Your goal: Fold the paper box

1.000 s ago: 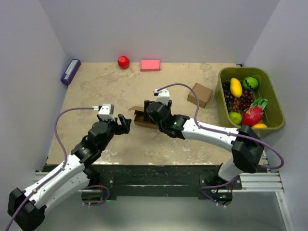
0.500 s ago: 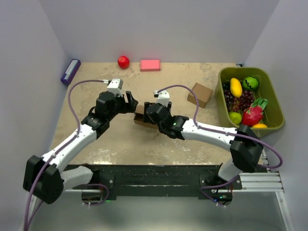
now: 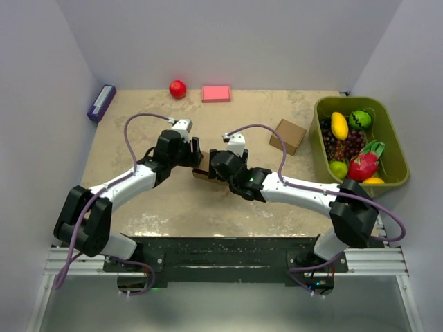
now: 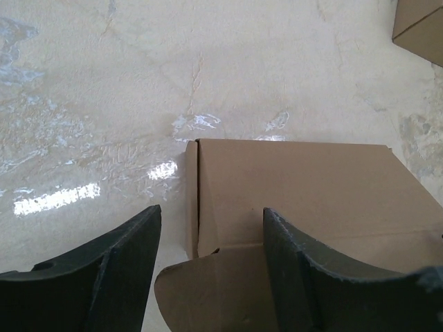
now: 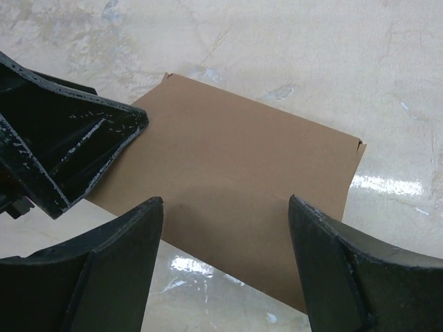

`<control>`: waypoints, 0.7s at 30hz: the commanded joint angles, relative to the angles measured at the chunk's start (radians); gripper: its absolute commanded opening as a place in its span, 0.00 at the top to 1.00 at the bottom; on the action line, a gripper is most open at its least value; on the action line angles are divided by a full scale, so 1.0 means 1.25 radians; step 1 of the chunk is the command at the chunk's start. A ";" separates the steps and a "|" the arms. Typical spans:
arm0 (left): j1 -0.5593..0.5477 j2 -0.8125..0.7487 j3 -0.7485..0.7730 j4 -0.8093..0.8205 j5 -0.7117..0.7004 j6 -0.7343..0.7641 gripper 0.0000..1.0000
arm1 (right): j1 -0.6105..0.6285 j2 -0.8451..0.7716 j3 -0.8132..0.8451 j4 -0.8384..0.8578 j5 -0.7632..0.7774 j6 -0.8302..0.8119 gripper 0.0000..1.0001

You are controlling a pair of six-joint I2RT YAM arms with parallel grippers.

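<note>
The paper box (image 3: 200, 173) is a low brown cardboard box at the table's middle, mostly covered by both grippers in the top view. My left gripper (image 3: 196, 156) is at its left end. In the left wrist view the box (image 4: 304, 194) lies ahead, and a rounded flap (image 4: 208, 290) sticks out between my open left gripper (image 4: 211, 211) fingers, with a gap on the left side. My right gripper (image 3: 213, 168) hovers over the box. In the right wrist view its open gripper (image 5: 225, 200) spans the box's flat top (image 5: 235, 166), and the left gripper's finger (image 5: 69, 149) shows at the box's far end.
A smaller squarish cardboard box (image 3: 288, 135) sits to the right, also visible in the left wrist view (image 4: 419, 21). A green bin (image 3: 349, 102) of fruit stands at the right edge. A red ball (image 3: 178, 88), pink block (image 3: 216, 93) and purple object (image 3: 101, 102) lie along the back.
My left arm has swung from the near left up to the box's left end, and its jaws have narrowed a little. The right arm has stayed over the box.
</note>
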 commanded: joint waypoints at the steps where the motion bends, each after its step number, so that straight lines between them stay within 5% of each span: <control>1: 0.005 0.008 -0.009 0.049 0.001 0.020 0.38 | -0.001 -0.032 0.002 0.001 0.001 0.015 0.25; 21: 0.015 -0.001 -0.055 0.064 -0.010 0.011 0.35 | -0.138 -0.130 -0.139 -0.054 -0.196 0.024 0.24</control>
